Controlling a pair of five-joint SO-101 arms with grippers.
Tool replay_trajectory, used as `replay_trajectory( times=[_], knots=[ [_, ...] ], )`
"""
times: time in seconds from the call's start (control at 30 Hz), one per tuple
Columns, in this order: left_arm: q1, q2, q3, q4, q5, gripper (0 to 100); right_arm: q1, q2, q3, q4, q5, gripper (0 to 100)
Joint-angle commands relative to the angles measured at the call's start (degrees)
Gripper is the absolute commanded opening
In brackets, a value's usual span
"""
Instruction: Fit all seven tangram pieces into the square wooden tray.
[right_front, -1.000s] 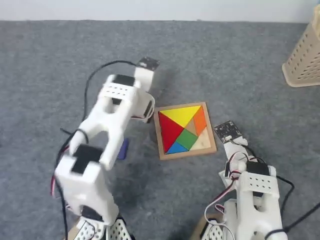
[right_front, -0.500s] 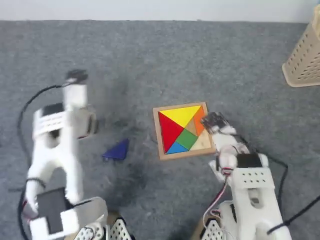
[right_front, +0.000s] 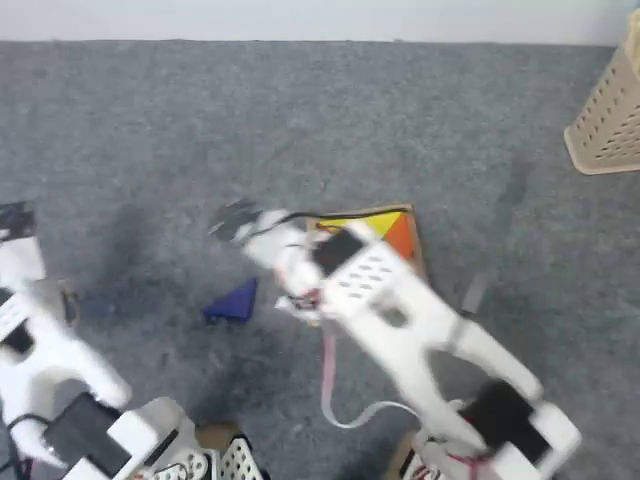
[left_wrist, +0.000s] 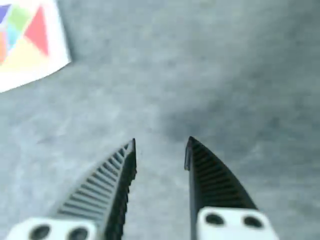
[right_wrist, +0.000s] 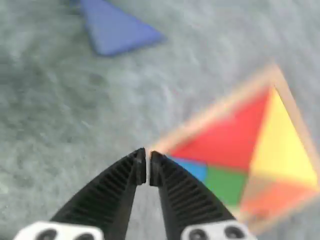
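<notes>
The square wooden tray (right_front: 385, 211) holds its coloured pieces mid-carpet, now largely covered by the right arm, which has swung across it from the tray's right side. The blue triangle (right_front: 233, 300) lies unmoved on the carpet, left of the tray. The right gripper (right_wrist: 144, 159) is nearly closed and empty; the left gripper (left_wrist: 160, 150), pulled back to the far left, gapes empty.

Left tool (left_wrist: 162, 141) parted over grey carpet (left_wrist: 235, 65); wooden tray of coloured pieces (left_wrist: 27, 55) farther off
</notes>
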Motion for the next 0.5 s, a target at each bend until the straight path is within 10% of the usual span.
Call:
replay_trajectory(
  times=[0.0,0.47],
  knots=[
    [-4.31,-2.81,-3.38,-1.05,-1.41,15,-3.82,7.52,-10.46,0.92,6.42,12.8],
    [-7.56,-2.9,-5.93,-1.05,-6.24,15,-11.21,21.58,-20.22,-5.93,12.13,15.4]
  ],
)
